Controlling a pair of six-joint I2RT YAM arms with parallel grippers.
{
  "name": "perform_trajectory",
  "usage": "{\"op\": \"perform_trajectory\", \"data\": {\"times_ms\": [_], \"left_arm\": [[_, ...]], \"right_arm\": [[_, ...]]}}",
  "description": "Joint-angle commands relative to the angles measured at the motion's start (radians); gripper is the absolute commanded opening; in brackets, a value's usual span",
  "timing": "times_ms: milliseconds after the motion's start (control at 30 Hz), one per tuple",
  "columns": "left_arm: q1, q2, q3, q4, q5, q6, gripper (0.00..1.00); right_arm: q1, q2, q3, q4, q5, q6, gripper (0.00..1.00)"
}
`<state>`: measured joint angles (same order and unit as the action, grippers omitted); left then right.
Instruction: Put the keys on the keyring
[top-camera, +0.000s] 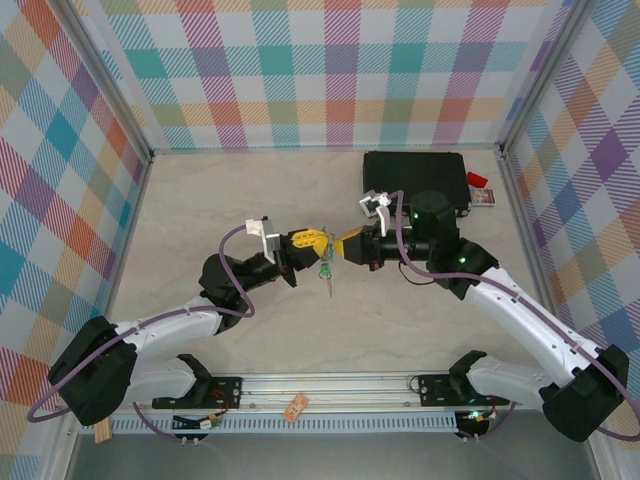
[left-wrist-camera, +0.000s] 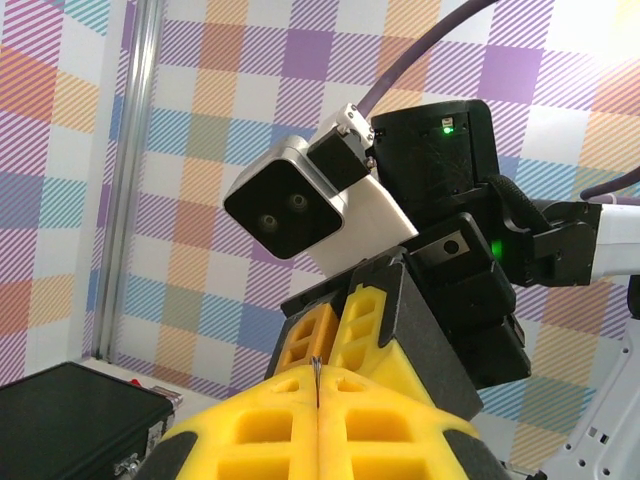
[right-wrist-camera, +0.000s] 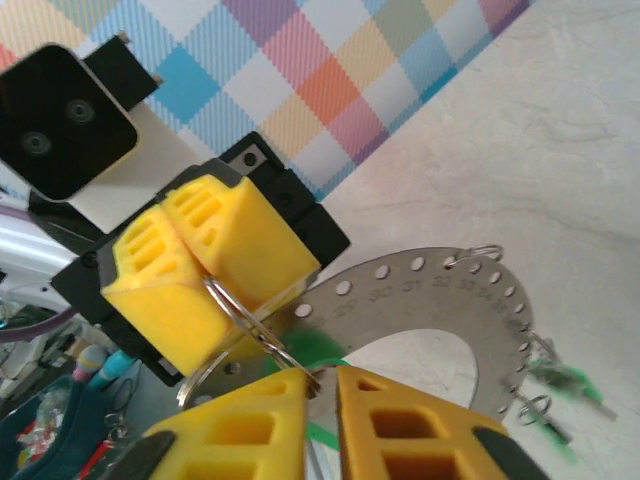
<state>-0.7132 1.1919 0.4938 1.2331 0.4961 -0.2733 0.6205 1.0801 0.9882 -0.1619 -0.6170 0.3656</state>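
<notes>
**Ana:** Grey metal, that keyring (right-wrist-camera: 440, 300). Is there any writing on it?

**Ben:** Yes. Small numbers sit by the holes along its flat band. I can read 30. The others are too blurred.

**Ana:** What is the left tool (right-wrist-camera: 190, 250) doing?

**Ben:** Its yellow pads (left-wrist-camera: 260, 430) are pressed tight together. They pinch a thin wire loop (right-wrist-camera: 255, 330).

**Ana:** And the right tool (right-wrist-camera: 322, 385)?

**Ben:** Its pads stand a tiny bit apart. The wire loop comes right up to that gap. I can't tell if it touches them.

**Ana:** Where is the keyring?

**Ben:** It is between the two tools, over the middle of the counter (top-camera: 200, 200). One end of its band is just beside the left tool, behind the wire loop. I can't tell if the loop goes through it.

**Ana:** And the keys (right-wrist-camera: 565, 382)?

**Ben:** They are green and blurry. They hang from little wire rings at the far edge of the keyring. From above, one green key points down between the two tool tips.

**Ana:** Anything else?

**Ben:** A black case (top-camera: 415, 172) lies at the far side of the counter, behind the right tool.
</notes>
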Motion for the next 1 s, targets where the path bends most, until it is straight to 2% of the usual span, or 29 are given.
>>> {"op": "perform_trajectory", "data": {"times_ms": [0,233,533,967], "left_arm": [[-0.005,-0.020,0.020,0.080,0.008,-0.009,0.00],[-0.006,-0.018,0.023,0.080,0.011,-0.017,0.00],[-0.006,-0.009,0.032,0.083,0.024,-0.042,0.00],[-0.006,-0.001,0.043,0.088,0.021,-0.061,0.00]], "right_arm": [[-0.004,-0.065,0.011,-0.023,0.095,-0.054,0.21],[-0.004,-0.127,-0.002,0.028,0.145,-0.133,0.26],[-0.004,-0.094,0.002,0.106,0.039,-0.187,0.32],[-0.002,-0.027,-0.006,0.164,-0.067,-0.152,0.28]]}}
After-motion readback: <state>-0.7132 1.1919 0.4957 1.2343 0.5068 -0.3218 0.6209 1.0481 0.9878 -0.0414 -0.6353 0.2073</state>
